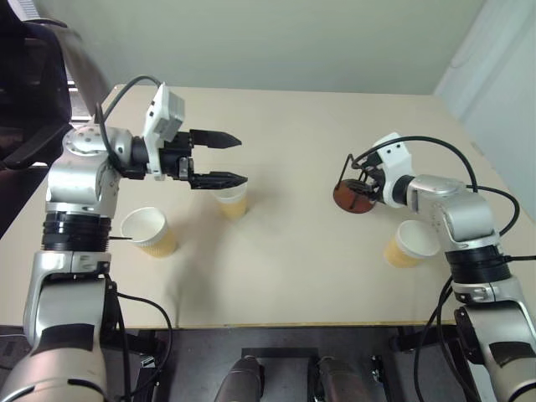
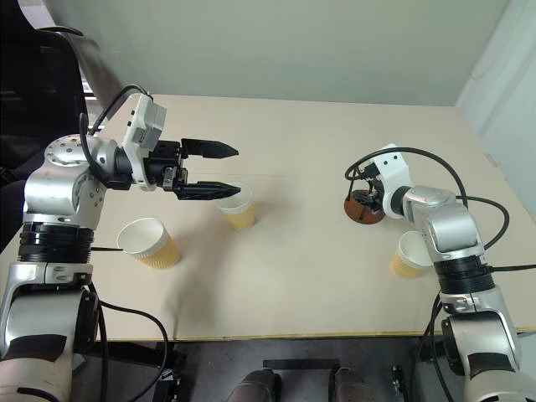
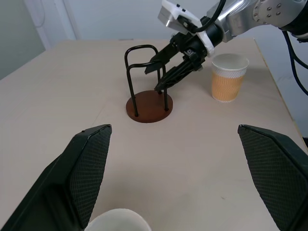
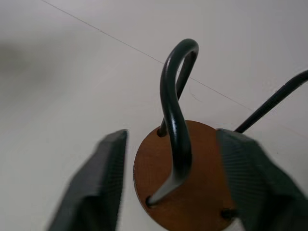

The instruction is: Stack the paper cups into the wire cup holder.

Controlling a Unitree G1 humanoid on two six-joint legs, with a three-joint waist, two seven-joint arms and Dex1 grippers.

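Wire cup holder (image 1: 353, 194) half-hidden behind R gripper (image 3: 161, 79)

Even, diffuse indoor light falls from above on a pale table (image 1: 293, 276); no glare appears. Shadows are soft and short: a faint one lies beside the cup (image 1: 151, 232) near the left arm, another under the wire holder (image 3: 149, 91). Both head views are sharp at centre, with mild bending of lines toward the edges. In the right wrist view the near fingers (image 4: 94, 192) are blurred, but the tabletop behind the holder is sharp.
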